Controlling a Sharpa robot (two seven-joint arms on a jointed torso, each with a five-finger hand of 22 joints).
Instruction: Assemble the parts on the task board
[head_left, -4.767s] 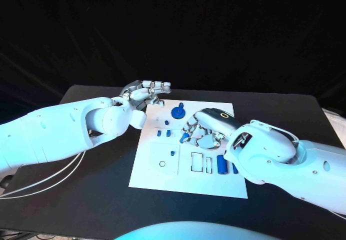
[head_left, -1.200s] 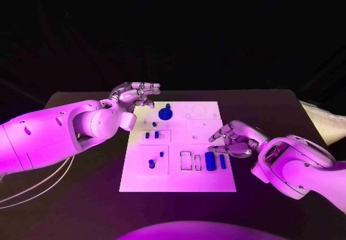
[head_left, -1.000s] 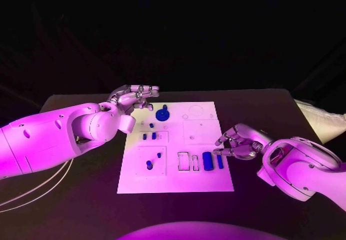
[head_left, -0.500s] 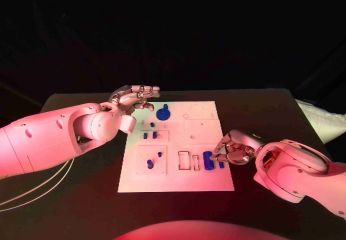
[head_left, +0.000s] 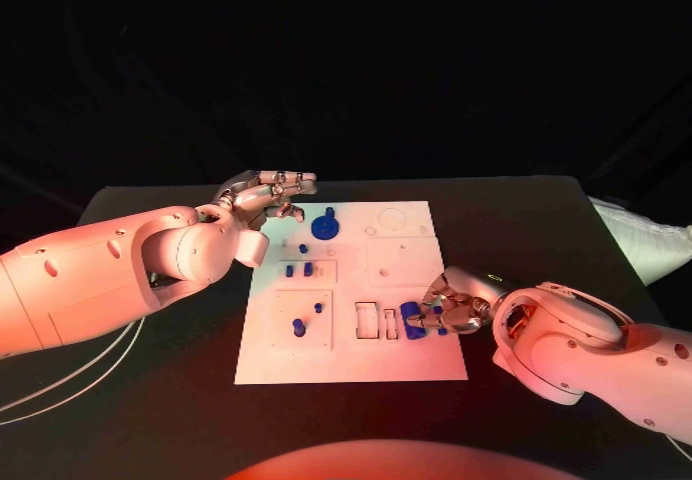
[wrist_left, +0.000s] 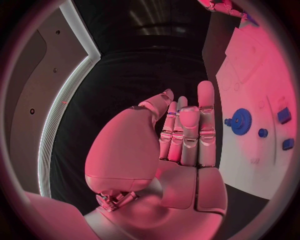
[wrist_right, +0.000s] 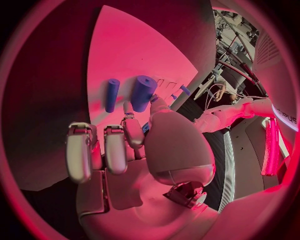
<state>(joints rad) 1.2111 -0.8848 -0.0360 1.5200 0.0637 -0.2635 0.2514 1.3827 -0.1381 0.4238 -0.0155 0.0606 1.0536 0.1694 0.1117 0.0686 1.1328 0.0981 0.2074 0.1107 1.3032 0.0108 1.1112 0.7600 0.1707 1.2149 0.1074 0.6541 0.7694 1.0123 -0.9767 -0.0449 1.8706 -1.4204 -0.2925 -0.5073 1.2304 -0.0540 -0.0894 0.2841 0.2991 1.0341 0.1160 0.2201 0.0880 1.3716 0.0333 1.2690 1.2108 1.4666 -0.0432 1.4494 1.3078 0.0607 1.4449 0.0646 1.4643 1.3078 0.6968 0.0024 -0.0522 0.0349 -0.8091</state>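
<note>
the white task board lies flat in the middle of the black desk, with small blue parts spread over it: a gear near its far edge, a few short pegs below that, and two blue cylinders, a thick one and a thin one, lying side by side near the board's right edge, next to some empty rectangular slots. the right hand is down at these cylinders, its fingers curled over the thick one; whether they already grip it or only touch it i cannot tell. the step looks like picking up the thick cylinder to seat it in its place on the board. next the fingers would need to close firmly around it, lift it clear of the thin one without rolling that away, then turn it to match its hole. the left hand hovers beside the board's far left corner, fingers straight and close together, holding nothing.
</note>
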